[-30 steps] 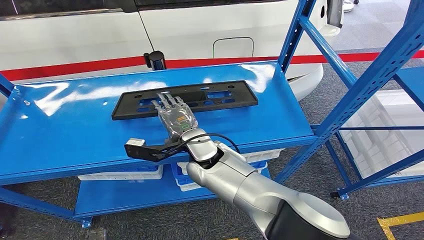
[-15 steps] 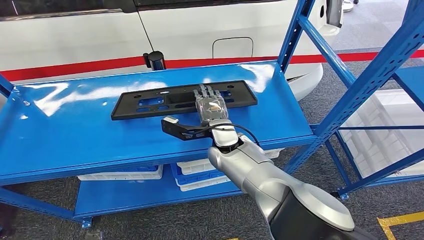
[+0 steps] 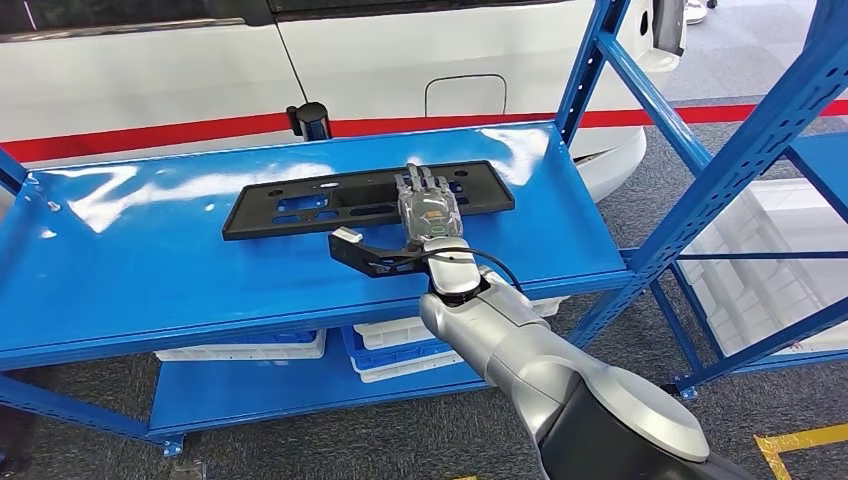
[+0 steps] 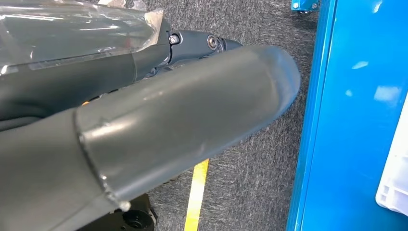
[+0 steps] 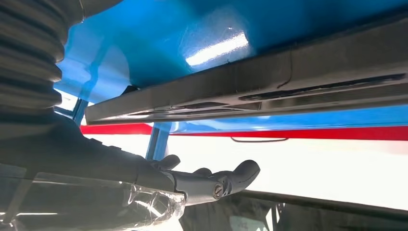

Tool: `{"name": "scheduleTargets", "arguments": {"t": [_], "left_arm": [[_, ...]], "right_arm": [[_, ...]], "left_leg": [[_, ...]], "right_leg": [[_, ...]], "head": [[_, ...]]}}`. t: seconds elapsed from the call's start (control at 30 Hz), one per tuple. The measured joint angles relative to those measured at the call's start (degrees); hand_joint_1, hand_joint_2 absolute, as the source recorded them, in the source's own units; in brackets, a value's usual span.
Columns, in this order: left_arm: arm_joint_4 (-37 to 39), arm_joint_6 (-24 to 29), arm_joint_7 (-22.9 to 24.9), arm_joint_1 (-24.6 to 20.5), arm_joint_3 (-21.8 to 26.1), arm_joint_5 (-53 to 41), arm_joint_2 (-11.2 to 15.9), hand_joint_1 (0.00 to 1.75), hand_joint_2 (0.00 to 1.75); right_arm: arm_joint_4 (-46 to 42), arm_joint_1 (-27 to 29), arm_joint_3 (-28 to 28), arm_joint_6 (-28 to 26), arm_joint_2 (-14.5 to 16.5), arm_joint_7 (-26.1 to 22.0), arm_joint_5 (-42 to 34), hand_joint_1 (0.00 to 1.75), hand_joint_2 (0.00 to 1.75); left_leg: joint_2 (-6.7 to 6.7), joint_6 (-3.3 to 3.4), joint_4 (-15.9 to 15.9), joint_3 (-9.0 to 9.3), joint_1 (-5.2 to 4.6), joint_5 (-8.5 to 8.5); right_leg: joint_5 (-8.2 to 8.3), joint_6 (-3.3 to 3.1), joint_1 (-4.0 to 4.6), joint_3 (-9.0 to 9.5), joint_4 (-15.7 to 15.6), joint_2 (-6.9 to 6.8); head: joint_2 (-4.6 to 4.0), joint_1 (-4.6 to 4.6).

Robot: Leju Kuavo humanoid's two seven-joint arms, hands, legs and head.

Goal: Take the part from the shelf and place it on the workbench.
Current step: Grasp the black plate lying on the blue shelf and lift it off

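Observation:
A long flat black plastic part (image 3: 300,205) with several cut-outs lies on the top level of the blue shelf (image 3: 150,270). My right hand (image 3: 428,208) reaches over the part's right portion, its fingers stretched flat and pointing away from me. In the right wrist view the fingers (image 5: 211,180) are extended beside the part's edge (image 5: 288,82), with a gap between them and nothing in their grasp. My left hand (image 4: 168,125) hangs over grey carpet beside the blue shelf frame, holding nothing.
A white car (image 3: 150,70) with a red barrier belt in front of it stands right behind the shelf. White bins (image 3: 240,347) sit on the lower level. A second blue rack (image 3: 740,150) with white bins (image 3: 770,250) stands to the right. Yellow tape (image 3: 800,440) marks the carpet.
My right hand has slid to the right along the part, from its middle to its right portion, then edged a little farther forward. The part has not moved.

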Motion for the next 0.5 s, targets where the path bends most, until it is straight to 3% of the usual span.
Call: {"name": "scheduleTargets", "arguments": {"t": [0.03,0.07,0.5], "left_arm": [[0.01,0.09,-0.03,0.0,0.01,-0.02,-0.05,0.0,0.0],[0.01,0.25,-0.08,0.01,0.02,-0.05,-0.09,0.0,0.0],[0.02,1.31,-0.26,0.07,0.08,-1.23,-0.06,0.0,0.0]], "right_arm": [[0.0,0.03,0.02,0.06,0.01,0.21,0.15,1.62,1.75],[0.0,0.06,0.05,0.11,0.01,0.41,0.26,1.72,1.75],[0.64,0.24,-0.5,-3.16,-0.17,1.7,-0.24,1.75,1.75]], "left_leg": [[0.0,0.0,0.0,0.0,0.0,0.0],[0.0,0.0,0.0,0.0,0.0,0.0],[0.0,0.0,0.0,0.04,0.0,0.0]], "right_leg": [[0.0,0.0,0.0,0.0,0.0,0.0],[0.0,0.0,0.0,0.0,0.0,0.0],[0.0,0.0,0.0,0.0,0.0,-0.01]], "head": [[0.0,0.0],[0.0,0.0],[0.0,-0.01]]}}
